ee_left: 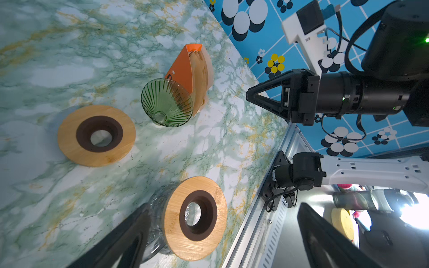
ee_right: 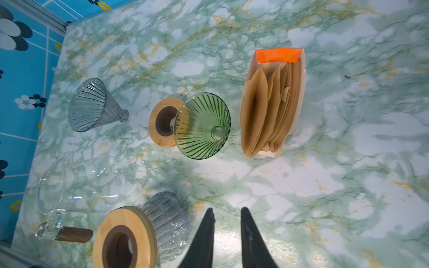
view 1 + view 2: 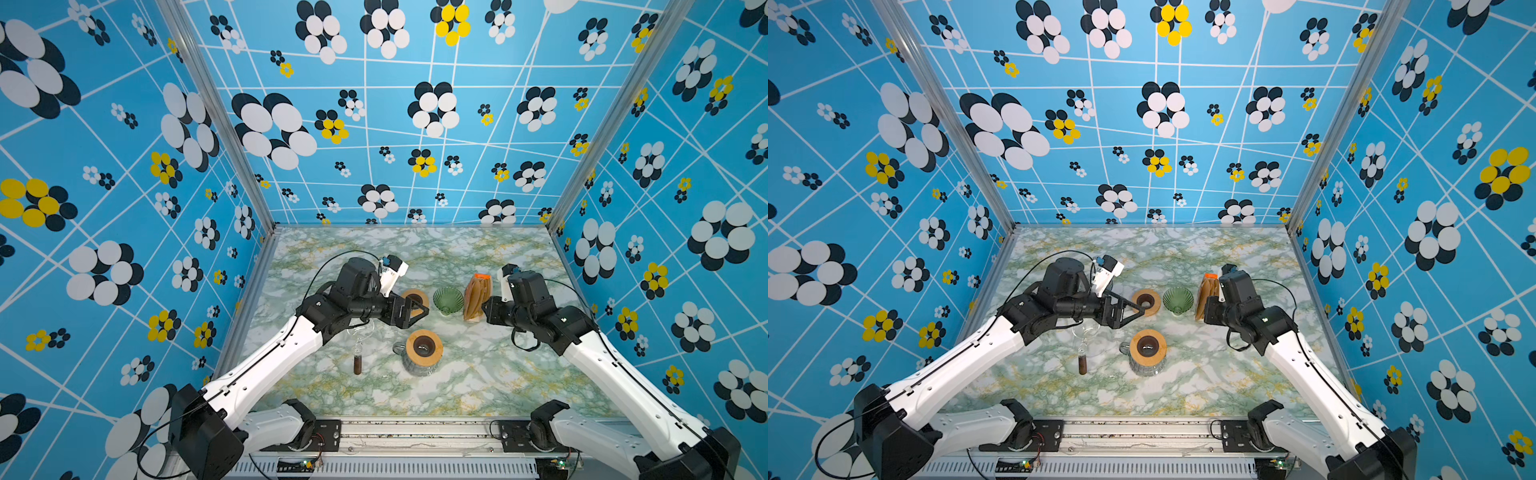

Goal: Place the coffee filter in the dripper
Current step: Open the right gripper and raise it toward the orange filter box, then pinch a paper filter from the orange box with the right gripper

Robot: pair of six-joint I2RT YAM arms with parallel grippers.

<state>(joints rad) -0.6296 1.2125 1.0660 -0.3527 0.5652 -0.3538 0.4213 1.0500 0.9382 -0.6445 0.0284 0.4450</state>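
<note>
Left end effector (image 3: 419,310) is released. Its two black fingers are spread wide and nothing is between them. In both top views it hangs over the wooden ring (image 3: 422,294), at 9 o'clock from the green dripper (image 3: 448,298).

Right end effector (image 2: 227,210) is almost closed but not clenched. The right wrist view shows a narrow gap between its fingers, with only the bench in it, so it grasps nothing. In a top view it is at about 4 o'clock from the filter pack (image 3: 481,276), near it. The left wrist view shows it apart from the pack.

The bench (image 3: 478,386), with a green and white marble pattern, carries all the things. The clock places below are taken from the green dripper in the top views.

- **Glass jug** (image 2: 79,181): it has a brown wooden handle and lies at 8 o'clock, partly under the left arm.
- **Ribbed glass pot** (image 3: 417,369): it stands at 7 o'clock, and a second wooden ring (image 3: 437,349) sits on its mouth.
- **Filter pack:** it stands at 3 o'clock, just beside the dripper, with a small gap between them. The brown coffee filters (image 2: 267,109) stand inside it.
- **Green dripper:** it stands upright with the narrow end down.
- **Clear dripper** (image 2: 92,104): it also stands upright, beyond the wooden ring. The left arm hides it in the top views.
</note>
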